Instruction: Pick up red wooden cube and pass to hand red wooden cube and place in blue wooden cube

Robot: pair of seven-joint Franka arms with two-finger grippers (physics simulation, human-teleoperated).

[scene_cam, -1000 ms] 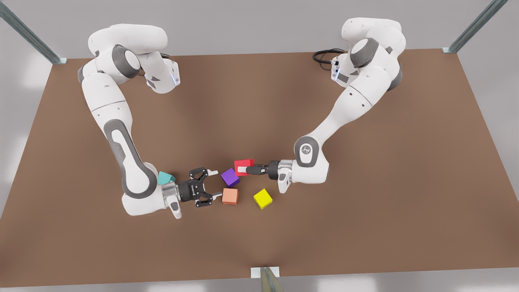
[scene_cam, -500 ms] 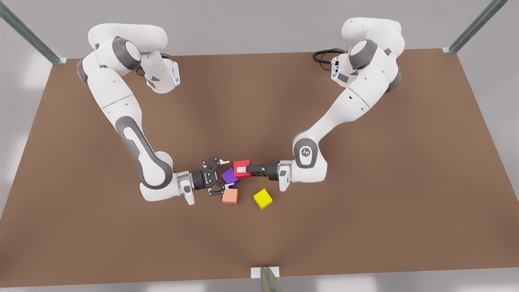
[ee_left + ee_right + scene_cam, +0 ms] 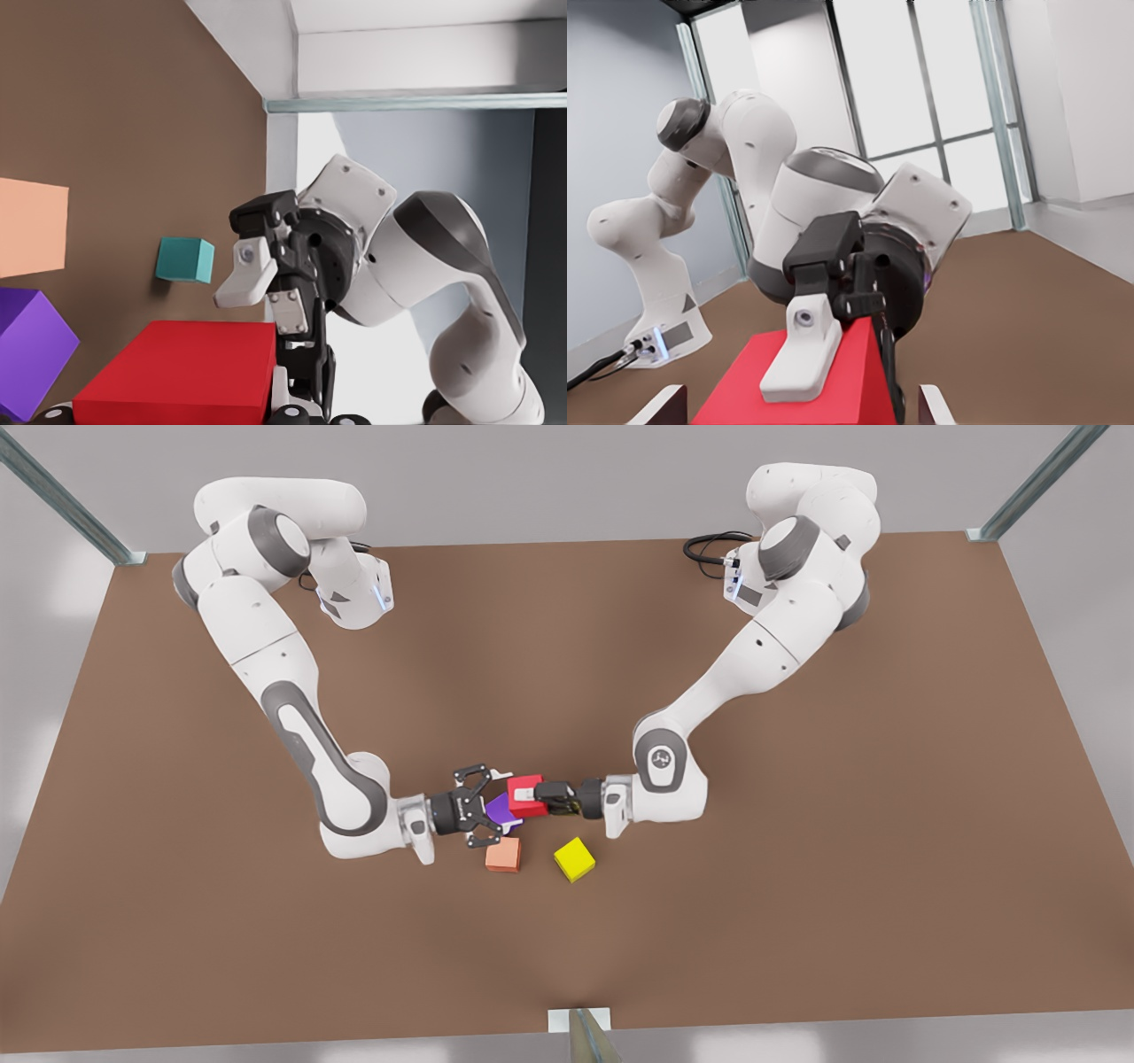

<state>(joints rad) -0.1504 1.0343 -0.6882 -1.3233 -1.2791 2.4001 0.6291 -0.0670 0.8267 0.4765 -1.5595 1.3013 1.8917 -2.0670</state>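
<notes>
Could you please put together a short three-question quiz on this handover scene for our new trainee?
1. True or false: the left gripper is shut on the red wooden cube.
2. The right gripper is: A) open, facing the red cube; B) shut on the yellow cube; C) parked at the table's far edge.
3. Fill in: the blue wooden cube rests on the ___, apart from both grippers.

Key: 1 true; 2 A; 3 table.
</notes>
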